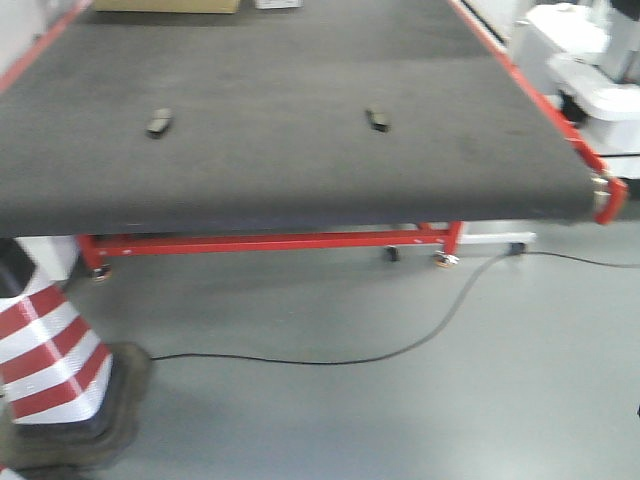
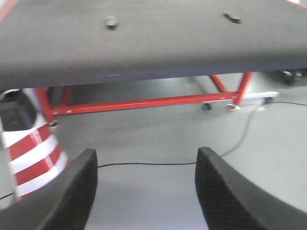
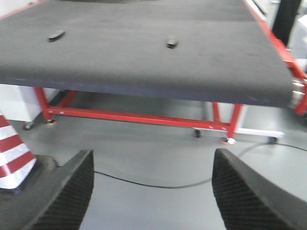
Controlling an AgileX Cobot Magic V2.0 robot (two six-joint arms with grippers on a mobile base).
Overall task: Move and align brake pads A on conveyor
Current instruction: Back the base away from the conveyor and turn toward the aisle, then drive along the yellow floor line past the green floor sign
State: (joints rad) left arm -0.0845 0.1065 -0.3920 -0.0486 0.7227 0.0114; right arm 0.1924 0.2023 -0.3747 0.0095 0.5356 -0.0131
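Approach comes first: your left gripper [image 2: 144,191] and right gripper [image 3: 151,191] gape wide, empty; two brake pads A [image 1: 159,122] lie well ahead on the conveyor [image 1: 300,180]. Close in.

- The conveyor [image 2: 144,48] fills the far half of the view, and its near edge runs straight across.
- Two blurred pads lie on it, well apart: the left pad [image 2: 111,22] and the right pad [image 2: 232,18].
- A red frame [image 2: 144,103] shows beneath, with castors [image 2: 233,108] at right.
- A red-and-white cone [image 2: 31,153] stands near left.
- A black cable [image 2: 158,164] crosses the grey floor [image 2: 144,134].
- The left gripper [image 2: 146,191] is spread wide above the floor, with nothing between its fingers [image 2: 62,196].
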